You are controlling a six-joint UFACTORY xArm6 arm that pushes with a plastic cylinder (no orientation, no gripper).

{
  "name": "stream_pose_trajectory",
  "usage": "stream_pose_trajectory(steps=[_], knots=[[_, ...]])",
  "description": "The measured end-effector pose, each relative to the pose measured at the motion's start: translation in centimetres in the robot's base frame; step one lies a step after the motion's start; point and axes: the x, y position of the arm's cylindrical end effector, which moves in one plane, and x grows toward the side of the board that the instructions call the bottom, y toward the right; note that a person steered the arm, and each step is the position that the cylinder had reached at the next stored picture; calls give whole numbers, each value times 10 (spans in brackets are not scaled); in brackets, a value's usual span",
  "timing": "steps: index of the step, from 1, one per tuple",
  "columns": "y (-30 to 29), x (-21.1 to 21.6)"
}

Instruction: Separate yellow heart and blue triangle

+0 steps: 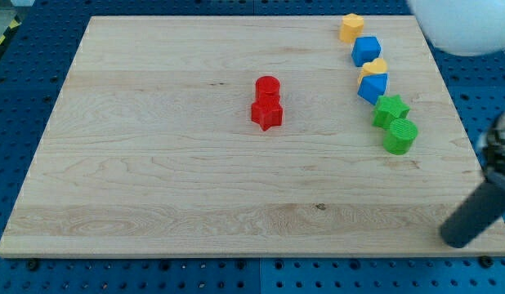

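The yellow heart (375,66) lies near the view's top right, touching the blue triangle (372,86) just below it. A blue cube (367,50) sits right above the heart. My tip (458,239) is at the view's bottom right, near the board's lower right corner, far below these blocks and apart from all of them. The rod leans up to the right out of the frame.
A yellow hexagon (350,27) tops the right-hand column. A green star (391,109) and a green cylinder (399,135) continue it below the triangle. A red cylinder (267,86) and a red star (267,113) sit together mid-board. The wooden board (154,180) ends just right of my tip.
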Motion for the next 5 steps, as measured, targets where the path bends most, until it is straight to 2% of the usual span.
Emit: stream_pose_trajectory(steps=[1, 3, 4, 5], knots=[[26, -54], [38, -200], [33, -204], [2, -235]])
